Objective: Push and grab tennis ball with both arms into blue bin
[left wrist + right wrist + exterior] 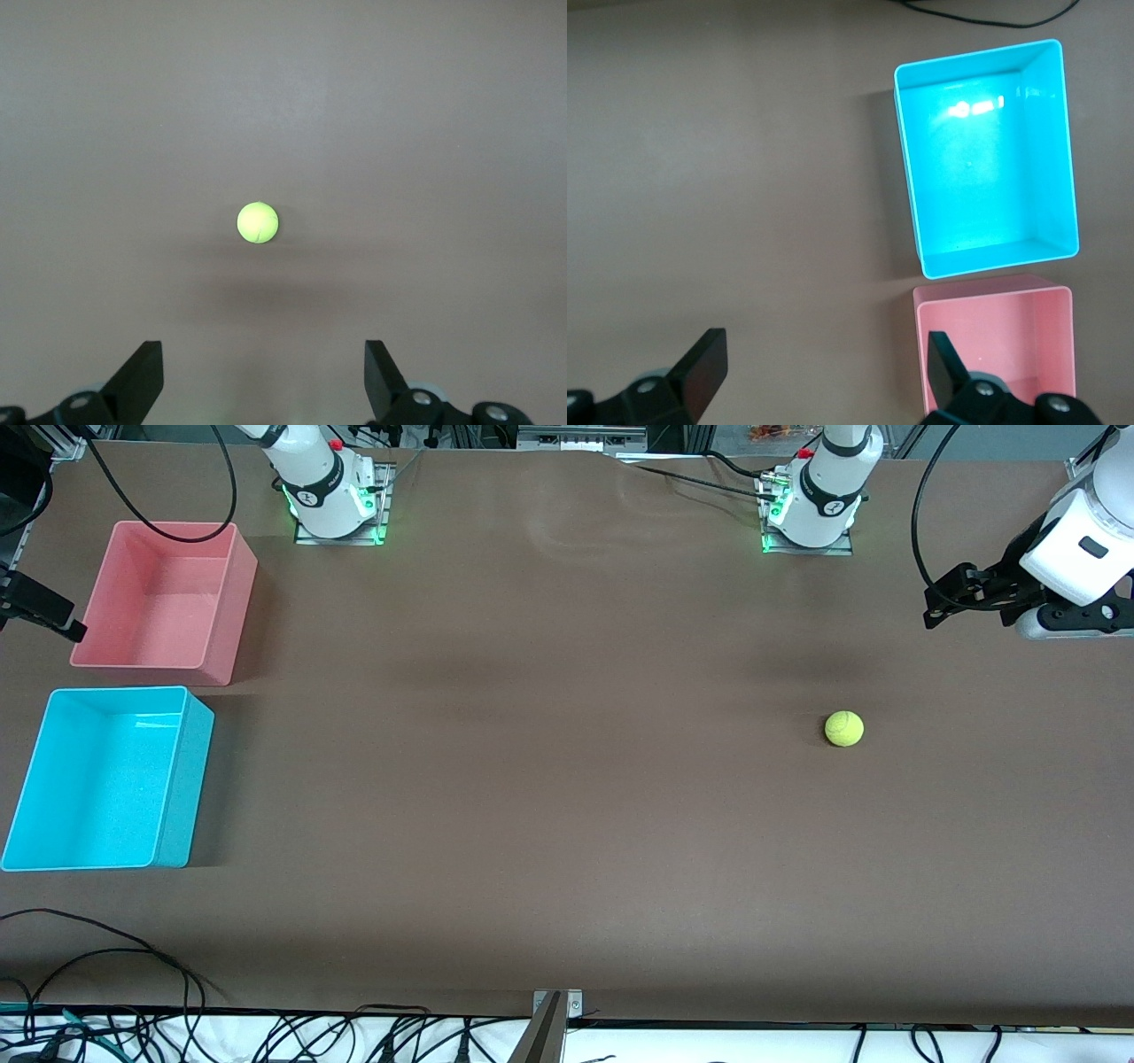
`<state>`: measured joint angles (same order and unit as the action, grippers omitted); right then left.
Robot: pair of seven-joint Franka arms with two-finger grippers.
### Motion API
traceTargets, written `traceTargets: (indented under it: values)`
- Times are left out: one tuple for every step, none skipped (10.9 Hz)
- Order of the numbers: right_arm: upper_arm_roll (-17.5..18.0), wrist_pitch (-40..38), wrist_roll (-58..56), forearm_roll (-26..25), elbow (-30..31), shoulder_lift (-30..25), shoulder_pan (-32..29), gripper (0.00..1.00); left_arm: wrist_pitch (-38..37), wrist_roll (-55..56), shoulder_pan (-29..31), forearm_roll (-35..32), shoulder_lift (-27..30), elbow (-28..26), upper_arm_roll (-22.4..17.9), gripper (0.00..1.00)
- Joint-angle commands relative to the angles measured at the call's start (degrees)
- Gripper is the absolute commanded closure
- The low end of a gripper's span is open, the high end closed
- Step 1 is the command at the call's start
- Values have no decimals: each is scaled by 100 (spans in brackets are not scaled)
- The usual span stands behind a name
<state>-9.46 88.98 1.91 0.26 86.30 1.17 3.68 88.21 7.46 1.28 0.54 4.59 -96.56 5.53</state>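
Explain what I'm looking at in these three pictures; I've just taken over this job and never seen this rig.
You see two white robot arms bolted to a brown table. The wide picture comes from a high camera facing them; the other two come from cameras on each arm's wrist, looking down past its black fingers. The left gripper hangs open above the tennis ball, which lies on the table toward the left arm's end. The right gripper hangs open above the table beside the two tubs at the right arm's end: the blue bin, and the pink bin farther from the front camera. Both bins are empty, and neither gripper holds anything.
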Motion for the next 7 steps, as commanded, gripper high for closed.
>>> traceTargets:
  values:
    - [-12, 49, -33, 70, -96, 59, -26, 0, -111, 19, 30, 78, -64, 181, 27, 0]
    - [-12, 49, -33, 70, -96, 67, -26, 0, -111, 10, 30, 86, -72, 181, 27, 0]
    - [-12, 49, -33, 70, -96, 59, -26, 0, -111, 19, 30, 86, -20, 164, 62, 0]
    - [-12, 49, -33, 62, -96, 59, -26, 0, -111, 10, 39, 78, -20, 112, 106, 0]
    - [-21, 49, -33, 70, -96, 59, -26, 0, -102, 1, 48, 25, -46, 76, 106, 0]
    - [-12, 40, -33, 70, -96, 59, -26, 0, -85, 1, 109, 25, -63, 76, 97, 0]
    - [-12, 31, -33, 70, -96, 59, -26, 0, -76, -7, 162, 25, -72, 76, 97, 0]
